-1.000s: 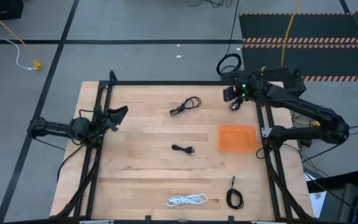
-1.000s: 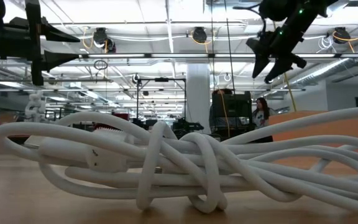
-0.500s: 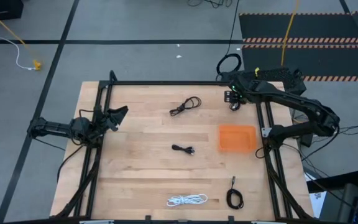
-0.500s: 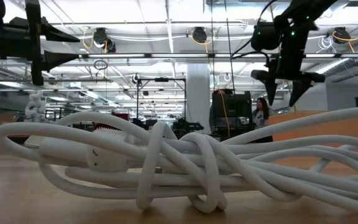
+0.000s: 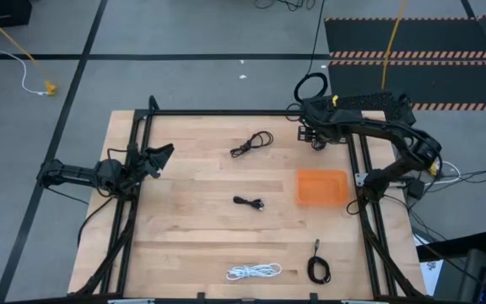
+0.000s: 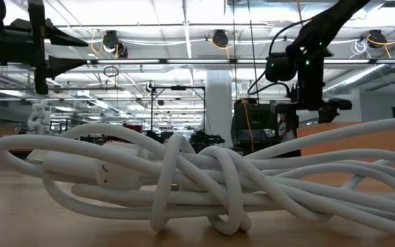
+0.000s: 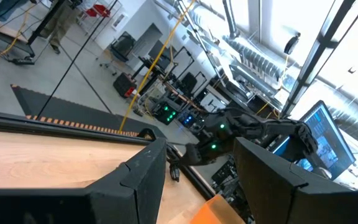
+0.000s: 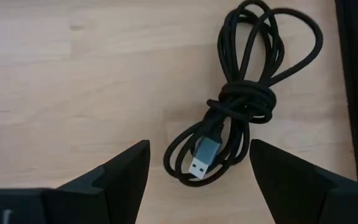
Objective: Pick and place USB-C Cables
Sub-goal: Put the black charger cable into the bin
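My right gripper (image 5: 312,133) hangs open at the table's far right corner, pointing down above a small black coiled USB cable (image 8: 244,102) that lies flat on the wood. In the right wrist view its fingers stand on either side of the coil's plug end (image 8: 202,154) without touching it. Other cables lie on the table: a black one (image 5: 251,143), a black one (image 5: 250,203), a black one (image 5: 318,268) and a white one (image 5: 254,271), which fills the low view's foreground (image 6: 184,178). The orange tray (image 5: 322,187) sits near the right edge. My left gripper (image 5: 157,157) waits open at the left edge.
The black frame rails (image 5: 226,113) run along the table's far edge and down both sides; one rail (image 8: 356,81) lies close beside the cable under my right gripper. A larger round black cord loop (image 5: 310,86) lies on the floor beyond the far edge.
My right gripper has come down toward the black cable at the far right corner and has tipped from a slant until its fingers point straight down. The arm behind it has swung round. The cables and the tray have stayed where they were.
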You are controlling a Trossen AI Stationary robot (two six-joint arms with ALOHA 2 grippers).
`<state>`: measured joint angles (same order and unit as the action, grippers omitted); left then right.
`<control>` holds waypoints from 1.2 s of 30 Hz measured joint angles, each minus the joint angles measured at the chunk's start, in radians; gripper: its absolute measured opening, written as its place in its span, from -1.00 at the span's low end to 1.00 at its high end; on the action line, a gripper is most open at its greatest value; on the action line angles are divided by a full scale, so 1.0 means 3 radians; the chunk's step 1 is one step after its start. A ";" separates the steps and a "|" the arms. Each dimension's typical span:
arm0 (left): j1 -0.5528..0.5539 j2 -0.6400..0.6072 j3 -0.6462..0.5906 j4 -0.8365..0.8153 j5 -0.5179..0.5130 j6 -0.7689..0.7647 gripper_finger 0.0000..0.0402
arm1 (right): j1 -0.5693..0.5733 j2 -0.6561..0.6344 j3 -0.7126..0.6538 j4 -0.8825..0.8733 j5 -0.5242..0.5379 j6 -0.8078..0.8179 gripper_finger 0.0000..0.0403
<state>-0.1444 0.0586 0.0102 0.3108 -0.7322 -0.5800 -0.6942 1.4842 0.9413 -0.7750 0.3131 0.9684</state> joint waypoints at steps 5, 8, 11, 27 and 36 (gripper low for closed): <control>0.0000 0.0000 0.0001 0.0001 -0.0001 0.0000 -0.05 | -0.0066 0.0154 -0.0020 0.0048 -0.0004 0.0016 0.33; 0.0000 0.0000 0.0001 0.0001 -0.0001 0.0000 -0.05 | -0.0127 0.0180 -0.0110 0.0215 -0.0078 0.0049 0.33; -0.0001 0.0000 0.0001 0.0001 0.0000 0.0000 -0.05 | -0.0206 0.0178 -0.0292 0.0485 -0.0098 0.0050 0.33; 0.0000 0.0000 0.0000 0.0001 0.0000 0.0000 -0.05 | -0.0348 0.0082 -0.0970 0.1358 -0.0053 -0.0420 -0.48; 0.0000 0.0000 0.0000 0.0001 -0.0001 0.0000 -0.05 | -0.0337 -0.0309 -0.0985 0.1391 -0.0160 -0.0604 -0.91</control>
<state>-0.1444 0.0586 0.0101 0.3111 -0.7326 -0.5800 -0.7952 1.3915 0.6456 -0.3576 0.2649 0.7872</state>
